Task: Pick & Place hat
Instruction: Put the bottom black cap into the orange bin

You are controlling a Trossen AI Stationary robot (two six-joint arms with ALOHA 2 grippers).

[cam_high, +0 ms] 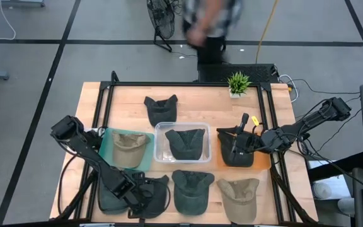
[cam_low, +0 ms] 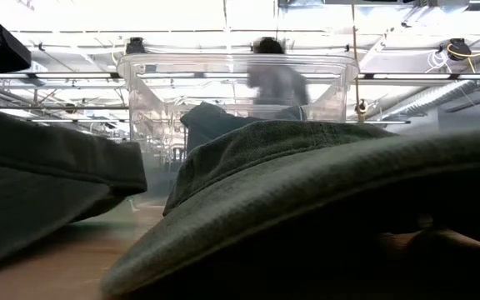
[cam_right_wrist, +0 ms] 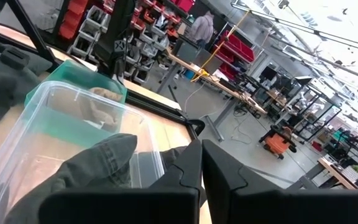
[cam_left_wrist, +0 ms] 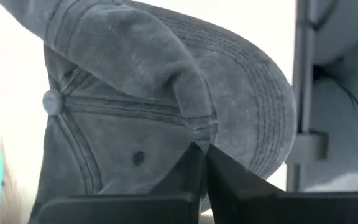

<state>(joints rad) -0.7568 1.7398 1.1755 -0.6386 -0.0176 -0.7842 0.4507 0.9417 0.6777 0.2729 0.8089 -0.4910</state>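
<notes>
Only the left arm looks to be mid-pick, pinching a dark cap. To do this well, the lift should go straight up with the pinch kept on a firm fold of cloth — soft crowns slip, and neighbouring hats lie close enough to drag along.

The left gripper [cam_high: 131, 191] is at the near left corner of the worktop [cam_high: 194, 104], down on a dark grey cap [cam_high: 145, 194]. In the left wrist view its 2 fingers [cam_left_wrist: 194, 180] are drawn nearly together with a ridge of the cap's crown nipped between them, so it appears clamped on the fabric, and the cap lies just beside a dark green cap [cam_high: 192, 189].

The right gripper [cam_high: 247, 142] is over the orange mat [cam_high: 261, 162] on the right side, well above a black cap [cam_high: 235, 148]. In the right wrist view its fingers are likewise almost closed but with nothing between them; the dark cloth is in the background.

Between the arms stands a clear bin [cam_high: 159, 146] with 1 dark cap inside — probably the drop spot. A person [cam_high: 210, 19] stands beyond the far edge
</notes>
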